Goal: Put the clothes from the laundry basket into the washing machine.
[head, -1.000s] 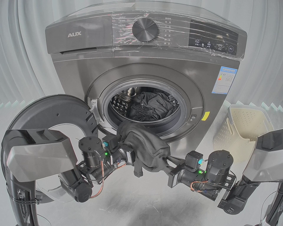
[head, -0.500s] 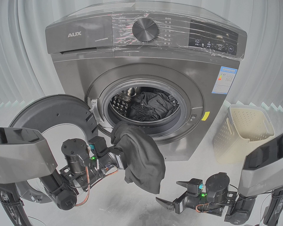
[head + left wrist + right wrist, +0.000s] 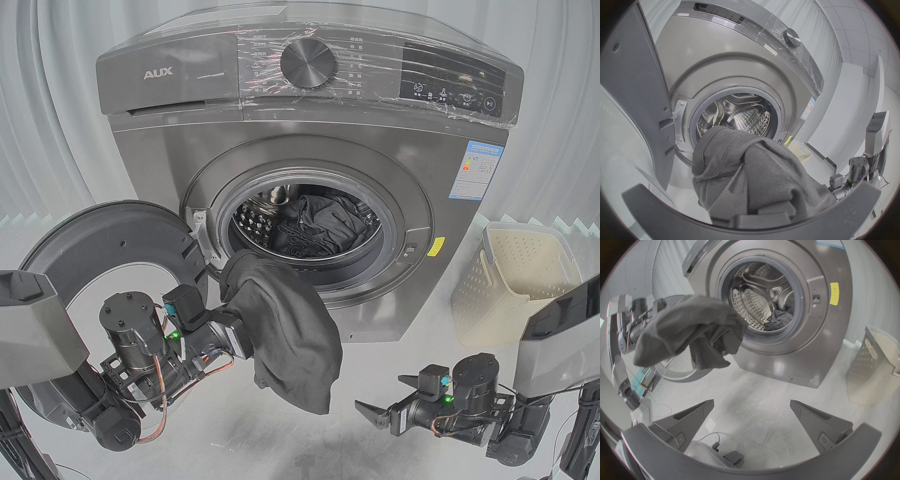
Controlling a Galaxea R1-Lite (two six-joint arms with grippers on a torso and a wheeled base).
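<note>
- Washing machine faces you, door swung open at 9 o'clock, dark clothes inside the drum.
- Left tool clamps a dark garment, draped at 7 o'clock of the drum mouth.
- Right tool, fingers spread, hovers low at 5 o'clock.
- Laundry basket stands at 3 o'clock on the floor.
</note>
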